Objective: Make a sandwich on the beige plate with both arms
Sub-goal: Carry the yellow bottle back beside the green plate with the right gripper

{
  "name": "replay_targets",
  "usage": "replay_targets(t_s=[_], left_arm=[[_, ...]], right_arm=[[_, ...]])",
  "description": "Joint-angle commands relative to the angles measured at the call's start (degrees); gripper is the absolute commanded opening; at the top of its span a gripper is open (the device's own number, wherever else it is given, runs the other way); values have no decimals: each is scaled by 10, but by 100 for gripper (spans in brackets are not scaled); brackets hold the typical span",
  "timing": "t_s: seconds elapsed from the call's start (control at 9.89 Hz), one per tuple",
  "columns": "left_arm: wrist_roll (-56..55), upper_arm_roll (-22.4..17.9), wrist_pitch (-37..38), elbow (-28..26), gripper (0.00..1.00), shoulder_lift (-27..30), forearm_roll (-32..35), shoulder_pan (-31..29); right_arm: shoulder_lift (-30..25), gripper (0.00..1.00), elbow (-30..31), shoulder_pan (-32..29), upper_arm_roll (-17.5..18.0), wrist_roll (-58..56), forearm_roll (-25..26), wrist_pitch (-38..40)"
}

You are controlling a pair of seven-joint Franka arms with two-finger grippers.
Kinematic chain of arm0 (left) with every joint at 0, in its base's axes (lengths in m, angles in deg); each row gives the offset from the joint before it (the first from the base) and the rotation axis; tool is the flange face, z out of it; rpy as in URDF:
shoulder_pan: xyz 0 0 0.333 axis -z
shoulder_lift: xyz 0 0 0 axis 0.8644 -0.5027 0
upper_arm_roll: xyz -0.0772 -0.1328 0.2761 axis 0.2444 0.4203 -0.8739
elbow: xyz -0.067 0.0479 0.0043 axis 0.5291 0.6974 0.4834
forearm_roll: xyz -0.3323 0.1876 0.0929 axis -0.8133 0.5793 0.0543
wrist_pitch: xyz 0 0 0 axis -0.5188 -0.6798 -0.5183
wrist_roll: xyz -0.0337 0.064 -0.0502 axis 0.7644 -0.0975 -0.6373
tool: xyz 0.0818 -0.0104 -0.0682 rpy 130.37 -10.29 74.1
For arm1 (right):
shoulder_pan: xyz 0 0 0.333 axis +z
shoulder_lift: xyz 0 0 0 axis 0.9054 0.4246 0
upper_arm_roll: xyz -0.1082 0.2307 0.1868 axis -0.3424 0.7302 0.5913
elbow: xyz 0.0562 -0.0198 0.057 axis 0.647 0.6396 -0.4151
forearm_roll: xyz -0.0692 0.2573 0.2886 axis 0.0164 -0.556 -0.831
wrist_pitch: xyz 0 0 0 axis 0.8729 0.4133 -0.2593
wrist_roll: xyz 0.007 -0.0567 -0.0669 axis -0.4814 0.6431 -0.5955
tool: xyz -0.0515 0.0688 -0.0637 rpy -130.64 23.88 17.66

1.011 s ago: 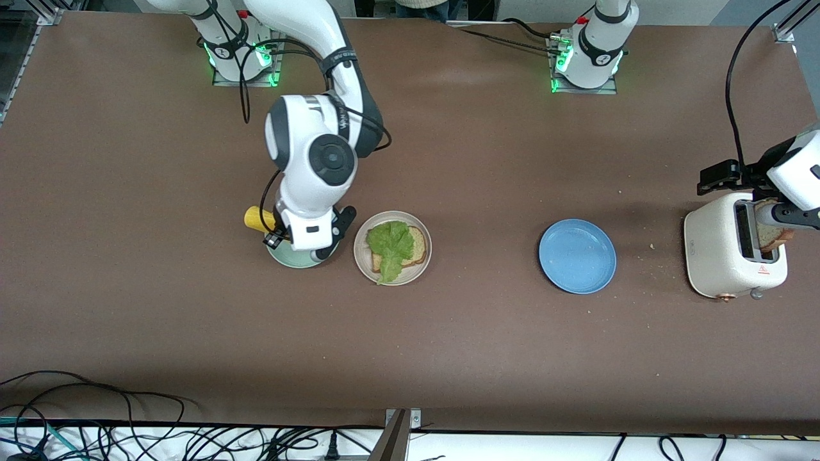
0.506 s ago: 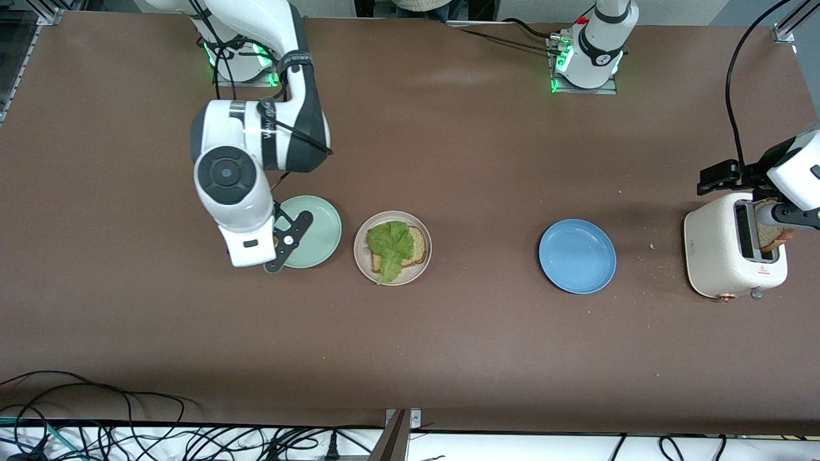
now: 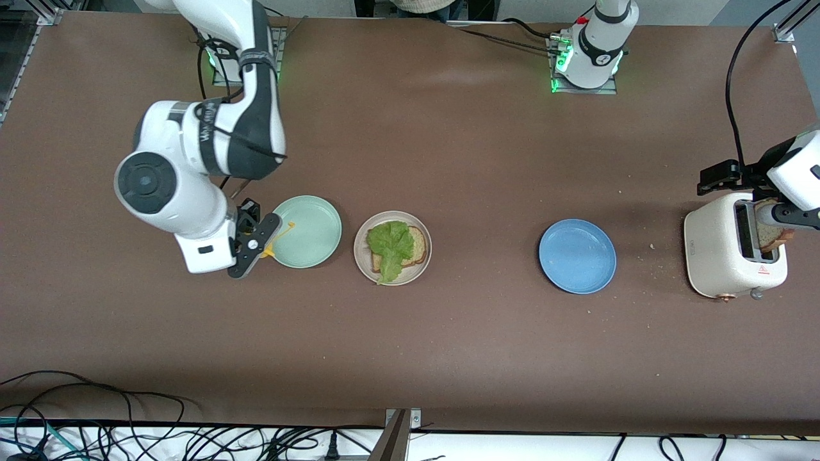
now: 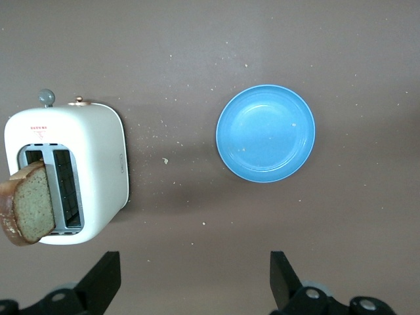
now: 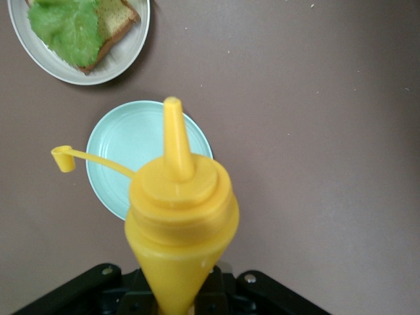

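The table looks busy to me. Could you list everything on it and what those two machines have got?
Beige plate: one, mid-table.
Bread slice with lettuce: one, on that plate.
Mint-green plate: one, beside the beige plate.
Blue plate: one, toward the left arm's end.
Toaster: one, white, bread slice poking from its slot.
Mustard bottle: one, yellow, cap open.
Right end effector: shut on the bottle.
Left end effector: open, above the toaster.

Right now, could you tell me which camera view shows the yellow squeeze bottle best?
The right wrist view: the yellow squeeze bottle fills it, held in the right gripper. The front view shows only its cap strap; the left wrist view shows none.
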Motion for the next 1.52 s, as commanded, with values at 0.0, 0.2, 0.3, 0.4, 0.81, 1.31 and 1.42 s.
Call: replay_targets(t_s=[0.0, 0.2, 0.3, 0.4, 0.81, 1.31, 1.42], left_arm=[[9, 1, 1, 14, 100, -7, -3, -3], [9, 1, 1, 14, 100, -7, -3, -3], [8, 1, 1, 14, 100, -8, -3, -3], [8, 1, 1, 14, 100, -8, -3, -3], [9, 1, 1, 14, 100, -10, -3, -3], [9, 1, 1, 14, 100, -10, -3, -3], [9, 1, 1, 14, 100, -10, -3, -3]], right_arm=[[-74, 0, 0, -104, 101, -35, -17, 15], [-116, 0, 9, -212, 207, -81, -17, 16], [-125, 0, 14, -260, 253, -105, -16, 16], [-138, 0, 32, -289, 278, -139, -17, 16], [-179, 0, 91, -435, 397, -248, -20, 12], [-192, 0, 223, -521, 438, -449, -115, -32], [-178, 0, 231, -532, 438, -507, -139, -32]])
